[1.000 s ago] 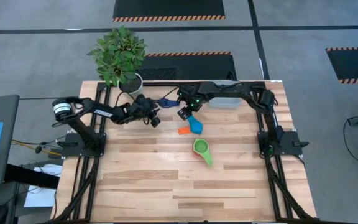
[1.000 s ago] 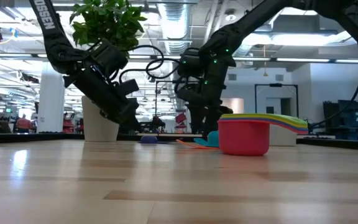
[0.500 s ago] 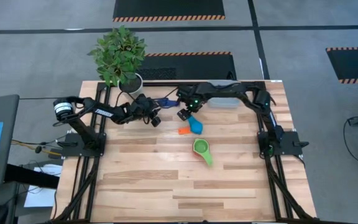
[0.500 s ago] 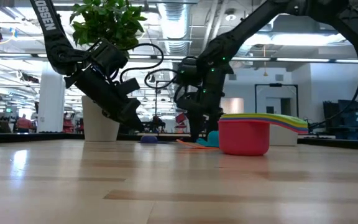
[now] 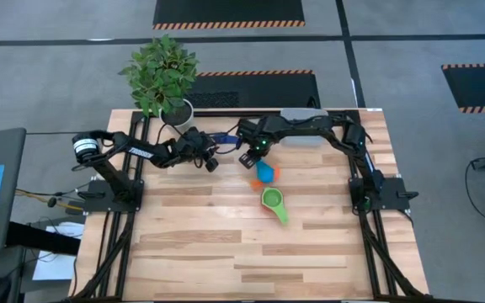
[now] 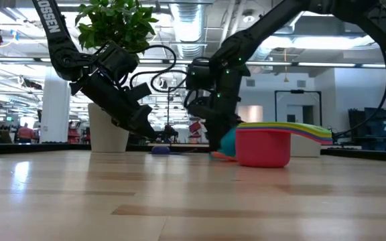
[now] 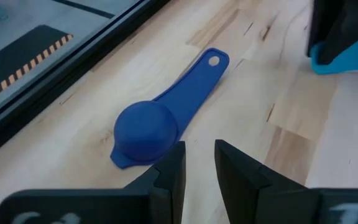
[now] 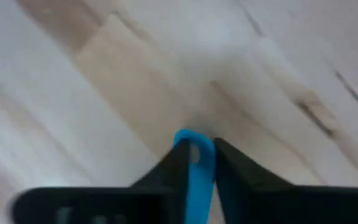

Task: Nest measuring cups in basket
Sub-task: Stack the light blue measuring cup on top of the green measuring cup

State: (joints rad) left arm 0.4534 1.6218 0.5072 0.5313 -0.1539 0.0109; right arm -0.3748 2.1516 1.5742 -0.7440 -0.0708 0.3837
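My right gripper [image 5: 249, 158] is shut on a light blue measuring cup [image 5: 264, 172] at the middle of the table's far half. A bit of an orange cup [image 5: 274, 174] shows beside it. Nearer lies a red cup [image 6: 263, 148] with other cups nested in it, a green one [image 5: 272, 200] on top. A dark blue cup [image 7: 145, 127] lies upside down on its rim, just beyond my left gripper [image 7: 199, 163]. That gripper hangs slightly open with nothing between its fingers. The basket [image 5: 310, 141] stands at the far edge, mostly hidden by my right arm. My right gripper pinches the light blue cup's handle near its free end [image 8: 194, 152] between its two fingers. The fingers come steeply from above. The cup's bowl [image 6: 228, 142] stands tilted close over the table; whether it is lifted clear I cannot tell.
A potted plant [image 5: 175, 109] stands at the table's far left corner, behind my left arm. The near half of the wooden table [image 5: 251, 261] holds nothing but the nested cups.
My right gripper has sunk a little toward the table, onto the light blue cup. The cup's bowl now stands tipped up higher than before. My left arm has kept still.
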